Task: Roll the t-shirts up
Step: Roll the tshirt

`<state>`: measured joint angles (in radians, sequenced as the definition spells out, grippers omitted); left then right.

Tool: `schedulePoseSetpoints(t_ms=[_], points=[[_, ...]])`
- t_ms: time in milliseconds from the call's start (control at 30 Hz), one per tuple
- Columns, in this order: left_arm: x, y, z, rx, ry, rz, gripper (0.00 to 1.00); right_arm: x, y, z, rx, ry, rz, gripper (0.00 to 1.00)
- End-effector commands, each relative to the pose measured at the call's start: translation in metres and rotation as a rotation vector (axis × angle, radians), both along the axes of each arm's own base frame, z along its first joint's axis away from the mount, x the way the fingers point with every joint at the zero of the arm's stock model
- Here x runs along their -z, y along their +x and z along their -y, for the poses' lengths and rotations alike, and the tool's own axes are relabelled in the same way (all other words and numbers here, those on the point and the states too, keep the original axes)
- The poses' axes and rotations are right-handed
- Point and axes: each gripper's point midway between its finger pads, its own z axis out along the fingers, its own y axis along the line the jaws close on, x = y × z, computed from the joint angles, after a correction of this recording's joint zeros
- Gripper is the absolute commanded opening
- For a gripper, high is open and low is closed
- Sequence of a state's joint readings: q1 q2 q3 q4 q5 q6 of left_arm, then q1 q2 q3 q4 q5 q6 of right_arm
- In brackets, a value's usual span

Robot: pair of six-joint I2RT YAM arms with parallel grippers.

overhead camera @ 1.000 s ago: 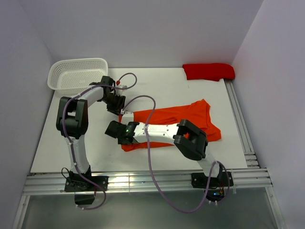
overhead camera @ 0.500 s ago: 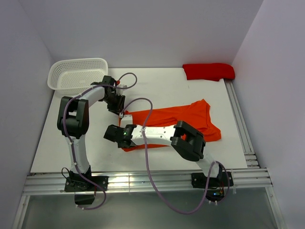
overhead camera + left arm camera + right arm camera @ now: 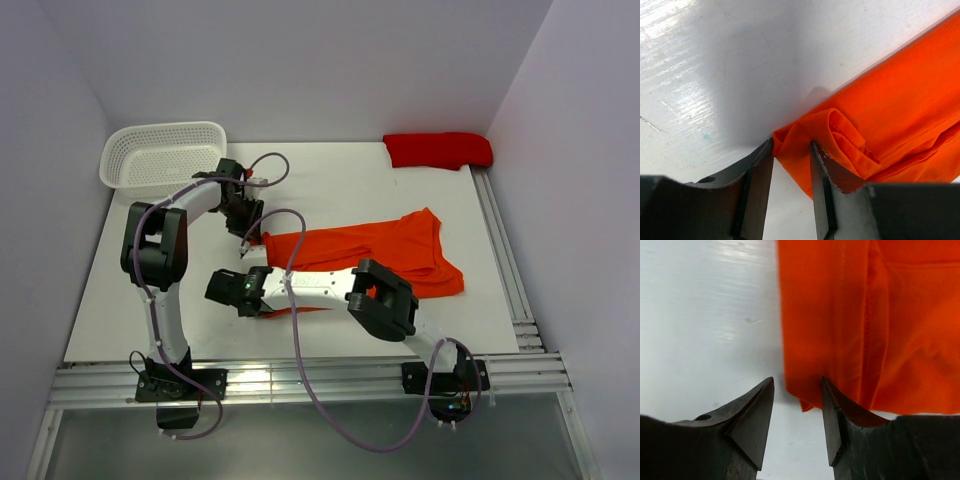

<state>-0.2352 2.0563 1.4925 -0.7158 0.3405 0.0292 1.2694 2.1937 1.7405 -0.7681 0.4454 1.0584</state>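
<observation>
The orange t-shirt lies folded into a long band across the middle of the table. My left gripper is at its far left corner. In the left wrist view the jaws are part open around a bunched, curled corner of the t-shirt. My right gripper is at the near left corner, low over the table. In the right wrist view its jaws stand a little apart and hold nothing. The t-shirt's edge lies just ahead of them, and its corner is by the right finger.
A white plastic basket stands at the back left, just behind the left arm. A folded red cloth lies at the back right by the wall. Metal rails run along the right and near table edges.
My right gripper has slid a little nearer, to the t-shirt's near left corner. My left gripper has stayed at the far corner.
</observation>
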Motion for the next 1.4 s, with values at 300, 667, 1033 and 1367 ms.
schedulePoseSetpoints(t_ms=[300, 667, 1033, 1367], points=[[-0.012, 0.013, 0.002, -0.014, 0.015, 0.050, 0.38, 0.013, -0.004, 0.012, 0.024, -0.132, 0.017, 0.52], [-0.006, 0.021, 0.002, -0.020, 0.086, 0.070, 0.01, 0.029, -0.016, 0.009, -0.015, -0.090, -0.043, 0.31], [-0.022, 0.030, -0.017, -0.055, 0.240, 0.155, 0.00, -0.014, -0.026, -0.052, -0.138, 0.412, -0.065, 0.12], [-0.032, 0.036, -0.035, -0.074, 0.338, 0.189, 0.00, -0.030, -0.028, -0.057, -0.040, 0.807, -0.136, 0.05]])
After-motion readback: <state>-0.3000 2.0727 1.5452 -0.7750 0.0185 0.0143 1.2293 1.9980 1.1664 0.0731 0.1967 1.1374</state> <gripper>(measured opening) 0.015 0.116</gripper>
